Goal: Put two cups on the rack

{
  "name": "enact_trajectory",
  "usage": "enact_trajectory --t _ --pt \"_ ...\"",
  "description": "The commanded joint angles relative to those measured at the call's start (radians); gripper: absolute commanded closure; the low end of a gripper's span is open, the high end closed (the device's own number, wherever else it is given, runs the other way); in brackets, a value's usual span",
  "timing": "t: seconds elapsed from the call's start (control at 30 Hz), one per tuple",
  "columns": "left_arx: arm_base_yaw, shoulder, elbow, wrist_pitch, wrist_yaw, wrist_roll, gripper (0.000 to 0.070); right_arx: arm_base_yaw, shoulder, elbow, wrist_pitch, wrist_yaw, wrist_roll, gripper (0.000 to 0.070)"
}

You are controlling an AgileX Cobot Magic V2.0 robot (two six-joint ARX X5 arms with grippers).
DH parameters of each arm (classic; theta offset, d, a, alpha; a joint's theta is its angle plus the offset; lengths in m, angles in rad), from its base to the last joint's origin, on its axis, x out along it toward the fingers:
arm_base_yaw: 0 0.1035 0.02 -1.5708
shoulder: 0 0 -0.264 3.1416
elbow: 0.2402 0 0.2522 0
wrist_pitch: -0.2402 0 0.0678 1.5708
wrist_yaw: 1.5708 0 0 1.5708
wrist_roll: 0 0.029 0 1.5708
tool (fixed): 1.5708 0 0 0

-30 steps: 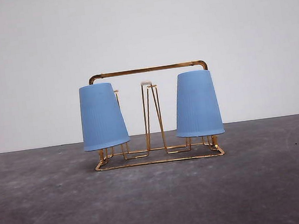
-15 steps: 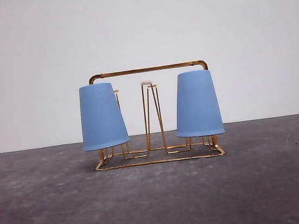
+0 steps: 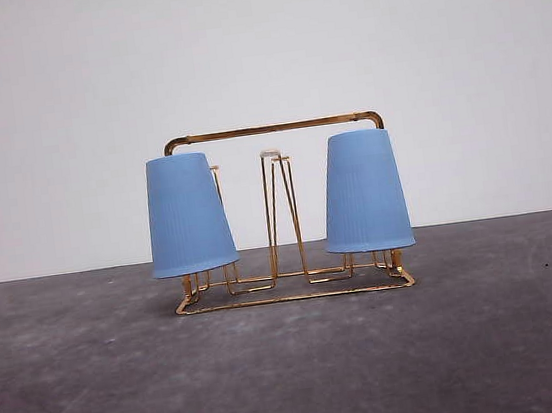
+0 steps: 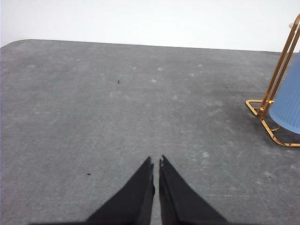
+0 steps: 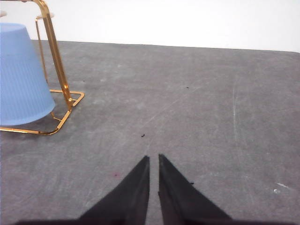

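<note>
Cups sit upside down on the rack (image 3: 284,213) near the table's (image 3: 297,375) far edge: left cup (image 3: 187,215) tilted, right cup (image 3: 363,192) upright. Left gripper (image 4: 156,164) and right gripper (image 5: 153,161) hover over bare tabletop, fingers together, holding nothing.

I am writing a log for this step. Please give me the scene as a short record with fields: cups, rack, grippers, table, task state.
left cup: light-blue ribbed cup, upside down on the rack, leaning slightly
right cup: light-blue ribbed cup, upside down on the rack
rack: gold wire rack, middle prongs bare
left gripper: shut, holding nothing, apart from the rack
right gripper: shut, holding nothing, apart from the rack
table: dark grey surface
task state: both cups appear placed
</note>
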Motion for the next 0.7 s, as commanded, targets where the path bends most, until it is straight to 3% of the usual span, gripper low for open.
enact_trajectory --t 0.0,0.67 --pt "0.0 -0.001 -0.014 -0.006 0.0 -0.001 0.07 -0.002 -0.001 -0.003 0.011 0.003 0.007 0.0668" --pt "0.0 -0.001 -0.014 -0.006 0.0 0.0 0.07 -0.002 -0.001 -0.003 0.011 0.003 0.007 0.0668"
